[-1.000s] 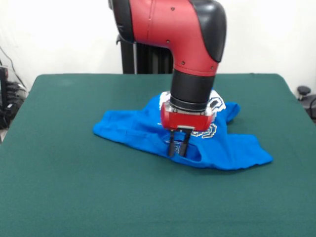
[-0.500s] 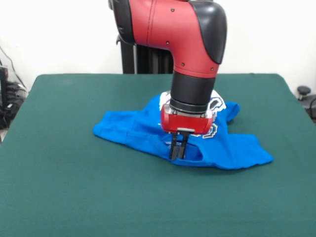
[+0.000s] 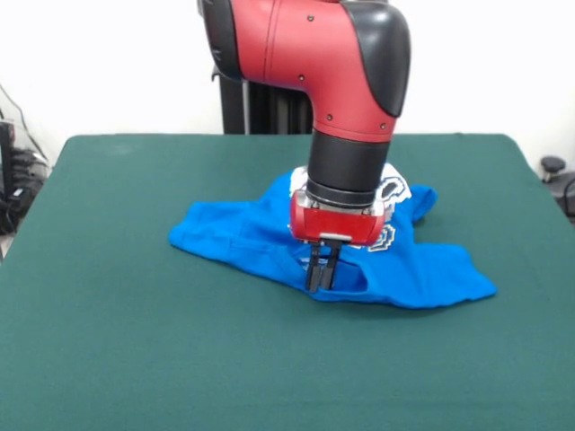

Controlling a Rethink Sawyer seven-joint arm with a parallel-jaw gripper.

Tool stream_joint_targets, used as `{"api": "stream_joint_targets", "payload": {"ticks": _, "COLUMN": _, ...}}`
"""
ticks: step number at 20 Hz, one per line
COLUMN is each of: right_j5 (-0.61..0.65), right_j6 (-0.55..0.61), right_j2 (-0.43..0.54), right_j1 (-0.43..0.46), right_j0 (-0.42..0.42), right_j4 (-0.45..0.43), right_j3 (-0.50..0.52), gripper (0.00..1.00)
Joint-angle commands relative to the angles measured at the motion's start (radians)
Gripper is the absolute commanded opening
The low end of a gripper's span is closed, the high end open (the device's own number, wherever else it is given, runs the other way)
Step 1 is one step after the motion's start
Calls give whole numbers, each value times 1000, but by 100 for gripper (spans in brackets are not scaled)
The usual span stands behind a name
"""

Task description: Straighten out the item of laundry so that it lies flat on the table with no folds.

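Observation:
The bright blue T-shirt (image 3: 252,238) lies crumpled in the middle of the dark green table (image 3: 135,350), with folds and part of its white print showing behind the arm. My gripper (image 3: 321,280) points down at a slight tilt onto the shirt's near edge. Its fingers are closed together, pinching the blue cloth there. The arm hides the middle of the shirt.
The robot's black pedestal (image 3: 260,103) stands at the far side of the table. Cables and equipment sit off the table at the left edge (image 3: 13,180). A small black object (image 3: 552,166) sits off the table at the right.
The gripper's fingers have closed from open to shut on the shirt's near edge. The arm has shifted very slightly left. The shirt has barely moved.

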Motion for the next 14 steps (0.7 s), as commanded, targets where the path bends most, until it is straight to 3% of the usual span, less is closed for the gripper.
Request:
{"api": "stream_joint_targets", "payload": {"ticks": 1, "right_j5": -13, "right_j6": 226, "right_j2": 66, "right_j1": 11, "right_j0": -10, "right_j4": 48, "right_j3": 58, "gripper": 0}}
{"api": "stream_joint_targets", "payload": {"ticks": 5, "right_j5": -4, "right_j6": 181, "right_j2": 45, "right_j1": -38, "right_j0": -15, "right_j4": 15, "right_j3": 31, "gripper": 0}}
{"api": "stream_joint_targets", "payload": {"ticks": 14, "right_j5": -71, "right_j6": 165, "right_j2": 15, "right_j1": -14, "right_j0": -5, "right_j4": -4, "right_j3": -29, "gripper": 0}}
